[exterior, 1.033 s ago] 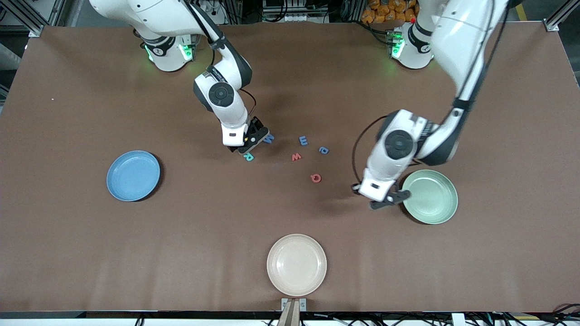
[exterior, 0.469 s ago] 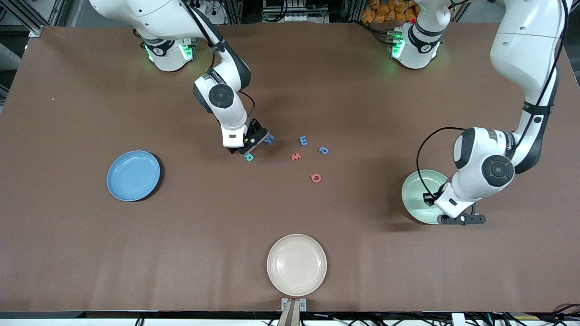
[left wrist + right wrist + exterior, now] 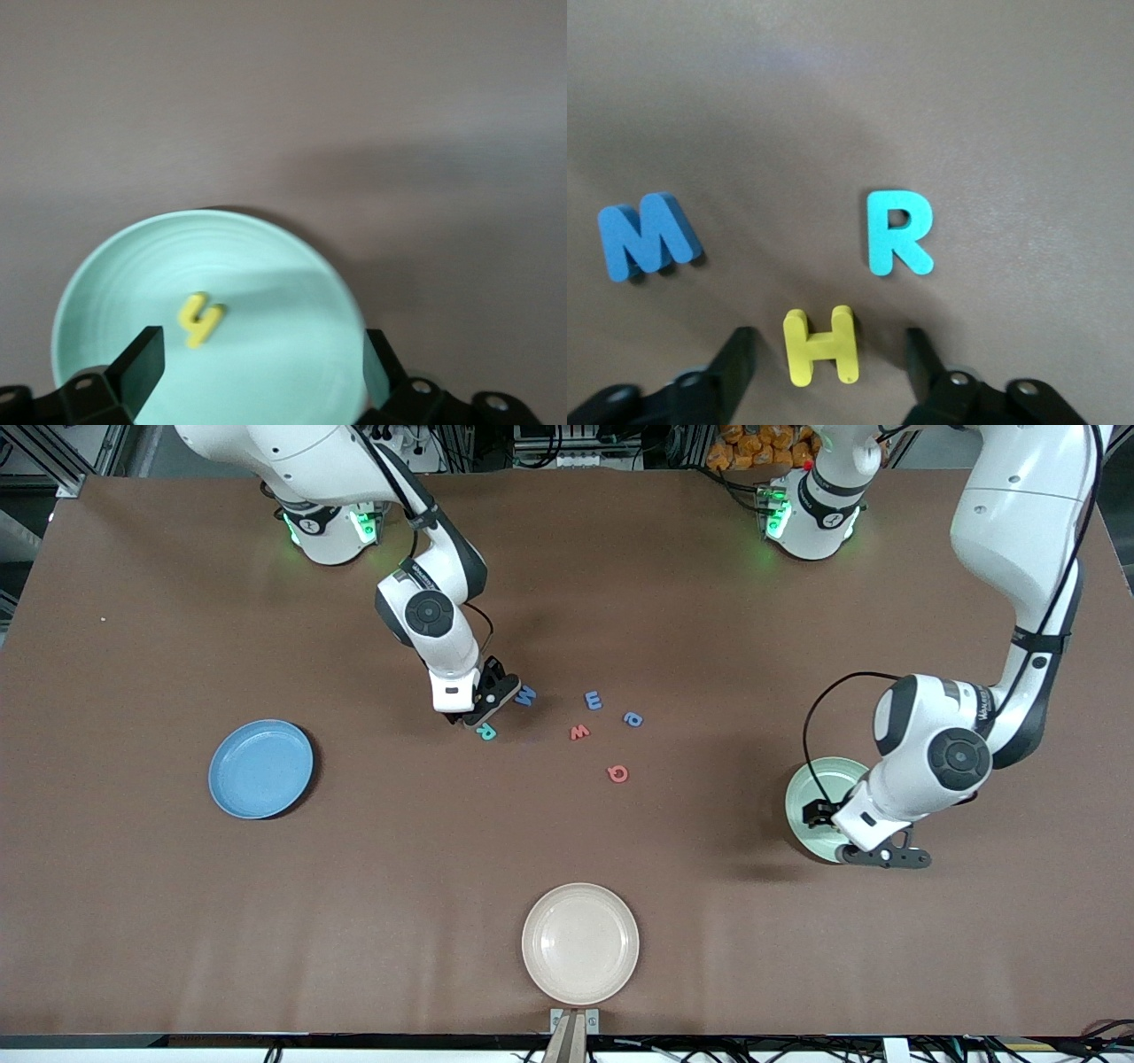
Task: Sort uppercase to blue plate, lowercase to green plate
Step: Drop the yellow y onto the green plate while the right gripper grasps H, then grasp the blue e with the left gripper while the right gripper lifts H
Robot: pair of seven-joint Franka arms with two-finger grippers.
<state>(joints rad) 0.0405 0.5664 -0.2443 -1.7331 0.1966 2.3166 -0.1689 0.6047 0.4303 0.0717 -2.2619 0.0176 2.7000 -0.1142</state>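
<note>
- Now I see the left gripper (image 3: 257, 372) spread open over the green plate (image 3: 115, 266), yellow h (image 3: 200, 319) lying inside.
- My right gripper (image 3: 828, 367) straddles the yellow H (image 3: 821, 345), fingers apart, not yet touching it.

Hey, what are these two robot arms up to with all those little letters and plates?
They are sorting foam letters onto plates. The left gripper, open, hangs over the green plate, where a small yellow h already lies. The right gripper is down around the yellow H, fingers either side but not clamped. The teal R and blue M lie beside it. The blue plate and cream plate hold nothing.
</note>
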